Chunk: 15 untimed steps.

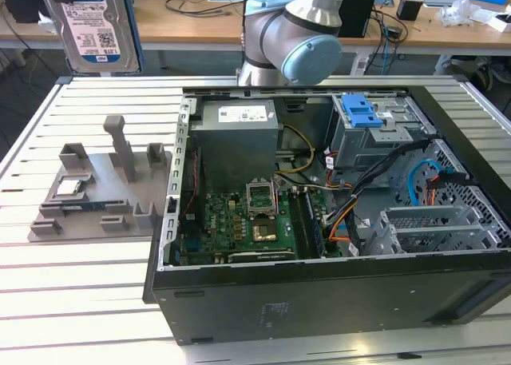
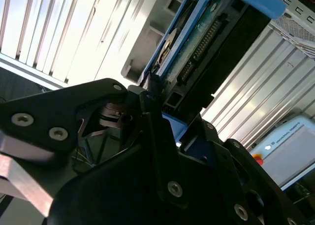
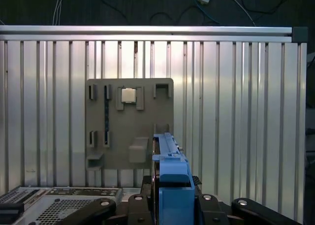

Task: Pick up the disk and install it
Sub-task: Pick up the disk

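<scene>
**Hard drive held aloft, clear of the open computer case**

The disk [image 1: 92,21], a silver hard drive in a blue carrier frame, is seen raised high outside the open computer case [image 1: 319,253], off the case's side on the exterior view's left. In the second wrist view the end effector [image 2: 147,102] is clamped on the drive's blue-framed end, with its black fingers [image 2: 160,136] pressed against the frame. In the first wrist view the drive is seen edge-on over the grey fixture plate [image 3: 129,121], which lies on the slatted tabletop [image 3: 236,112] beside the case. The pick-up is judged complete and the carry in hand; installation is not yet done. The drive cage [image 1: 375,137], inside the case, stands well apart from the drive. Seating is judged to call for the frame to be lined up squarely with the cage's opening.
</scene>
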Tool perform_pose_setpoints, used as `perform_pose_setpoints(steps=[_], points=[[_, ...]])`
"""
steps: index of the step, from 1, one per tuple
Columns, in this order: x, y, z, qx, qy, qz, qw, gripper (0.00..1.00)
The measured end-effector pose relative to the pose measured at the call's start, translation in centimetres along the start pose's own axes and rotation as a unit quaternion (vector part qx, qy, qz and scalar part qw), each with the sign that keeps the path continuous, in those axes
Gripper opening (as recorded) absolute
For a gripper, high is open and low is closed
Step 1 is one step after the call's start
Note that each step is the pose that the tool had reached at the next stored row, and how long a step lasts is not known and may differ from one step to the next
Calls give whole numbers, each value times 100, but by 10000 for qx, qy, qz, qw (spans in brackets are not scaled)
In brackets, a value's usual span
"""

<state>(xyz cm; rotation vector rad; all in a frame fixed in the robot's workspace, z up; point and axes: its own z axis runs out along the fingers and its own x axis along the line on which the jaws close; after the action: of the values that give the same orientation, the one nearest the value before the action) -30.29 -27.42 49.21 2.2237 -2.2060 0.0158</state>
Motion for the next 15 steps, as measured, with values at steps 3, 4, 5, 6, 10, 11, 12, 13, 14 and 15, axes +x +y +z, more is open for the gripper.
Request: perform_pose_setpoints(steps=[3,4,5,6,10,11,12,13,14,15], points=[[1,-142,0,0,0,0,10000,36],[1,-174,0,0,0,0,10000,36],[2,-203,0,0,0,0,10000,36],[2,-235,0,0,0,0,10000,36],[3,-382,0,0,0,0,10000,36],[3,-413,0,-1,0,0,10000,36],[4,-453,0,0,0,0,10000,36],[4,-480,0,0,0,0,10000,36],[4,-507,0,0,0,-1,10000,36],[5,-533,0,0,0,0,10000,36]])
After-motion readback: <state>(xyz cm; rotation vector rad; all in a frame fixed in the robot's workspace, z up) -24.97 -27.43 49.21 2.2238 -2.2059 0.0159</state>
